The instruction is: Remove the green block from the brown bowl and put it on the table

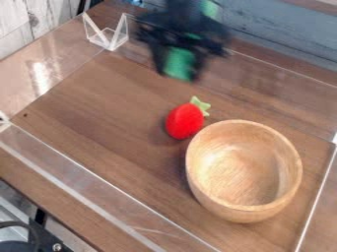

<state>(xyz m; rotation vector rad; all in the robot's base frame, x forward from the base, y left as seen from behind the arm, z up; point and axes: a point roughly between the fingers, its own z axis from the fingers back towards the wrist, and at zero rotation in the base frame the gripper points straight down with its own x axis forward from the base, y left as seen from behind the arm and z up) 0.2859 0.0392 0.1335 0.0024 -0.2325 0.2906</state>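
since the brown bowl (245, 170) at four o'clock sits empty, the lift-out is done. the hand (180, 61), blurred, grips the green block (178, 62) in the air at twelve o'clock above the desk (93, 118); setting it down remains.

dark wood table (93, 128) — brown bowl (245, 212), red strawberry toy (184, 120)

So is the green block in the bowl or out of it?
Out. The brown bowl shows only bare wood inside; the green block is held in the blurred hand above the table.
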